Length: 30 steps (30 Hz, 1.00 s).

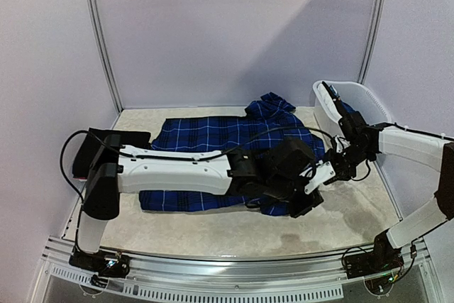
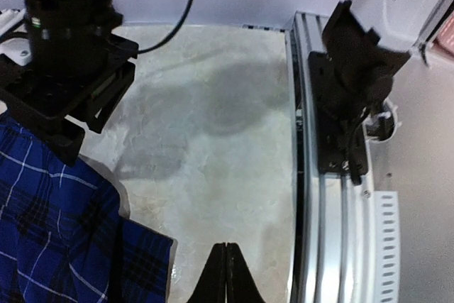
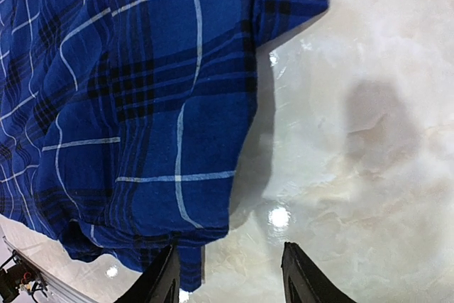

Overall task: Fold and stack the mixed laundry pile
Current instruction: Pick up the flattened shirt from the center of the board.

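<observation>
A blue plaid shirt [image 1: 213,136] lies spread flat across the middle of the table, collar toward the back right. Its near right corner [image 2: 64,239] shows in the left wrist view, beside my left gripper [image 2: 225,250], which is shut on nothing well above bare tabletop. My right gripper [image 3: 230,274] is open, its left finger [image 3: 167,278] at the hem of the shirt [image 3: 142,104] and only tabletop between the fingers. A black garment [image 1: 96,148] sits folded at the far left with a red edge under it.
A white plastic basket [image 1: 358,97] stands at the back right corner. Both arms meet over the shirt's right end, the right wrist [image 2: 67,47] close behind the left one. The metal rail [image 2: 312,196] runs along the near edge.
</observation>
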### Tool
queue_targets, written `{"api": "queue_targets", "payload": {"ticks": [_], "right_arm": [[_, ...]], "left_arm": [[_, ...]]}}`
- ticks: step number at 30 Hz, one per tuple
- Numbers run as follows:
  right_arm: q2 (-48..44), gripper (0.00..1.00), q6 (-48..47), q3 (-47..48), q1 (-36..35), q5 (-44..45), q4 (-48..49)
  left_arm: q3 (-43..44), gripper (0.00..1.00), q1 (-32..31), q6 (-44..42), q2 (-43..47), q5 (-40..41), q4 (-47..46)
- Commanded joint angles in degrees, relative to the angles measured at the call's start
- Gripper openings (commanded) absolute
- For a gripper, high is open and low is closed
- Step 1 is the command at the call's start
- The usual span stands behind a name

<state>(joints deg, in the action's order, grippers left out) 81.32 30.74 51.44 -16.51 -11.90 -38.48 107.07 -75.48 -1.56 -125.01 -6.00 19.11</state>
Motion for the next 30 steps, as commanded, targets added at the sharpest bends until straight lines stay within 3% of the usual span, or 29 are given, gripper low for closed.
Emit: {"api": "queue_targets", "payload": {"ticks": [1,13,16,18,23,25,30], "right_arm": [[-3.62,0.50,-1.18,2.38,1.40,2.32,-4.90],[-8.86,0.51,-2.93,5.15,2.01,-1.63,-4.90],[-8.86,0.51,-2.98,5.14,2.03,-2.22,-5.10],[-8.89,0.51,-2.37,5.25,2.07,-0.89,-6.10],[-9.80,0.56,1.47,4.88,2.01,6.23,-9.99],[-10.01,0.58,2.51,4.58,2.10,7.72,-10.99],[-10.98,0.60,4.38,4.15,2.34,10.81,-13.34]], "left_arm": [[-4.08,0.00,4.36,9.58,3.94,-5.76,-5.00],[-9.82,0.00,19.88,25.63,7.94,-13.91,-15.37],[-6.83,0.00,20.13,19.79,7.16,-15.63,-10.97],[-3.79,0.02,18.16,13.48,5.58,-12.55,-2.75],[-0.92,0.30,12.44,6.26,-0.19,-7.98,5.86],[1.07,0.37,10.12,2.21,-2.66,-5.11,8.35],[10.51,0.39,6.31,-1.66,-10.95,-1.08,15.50]]}}
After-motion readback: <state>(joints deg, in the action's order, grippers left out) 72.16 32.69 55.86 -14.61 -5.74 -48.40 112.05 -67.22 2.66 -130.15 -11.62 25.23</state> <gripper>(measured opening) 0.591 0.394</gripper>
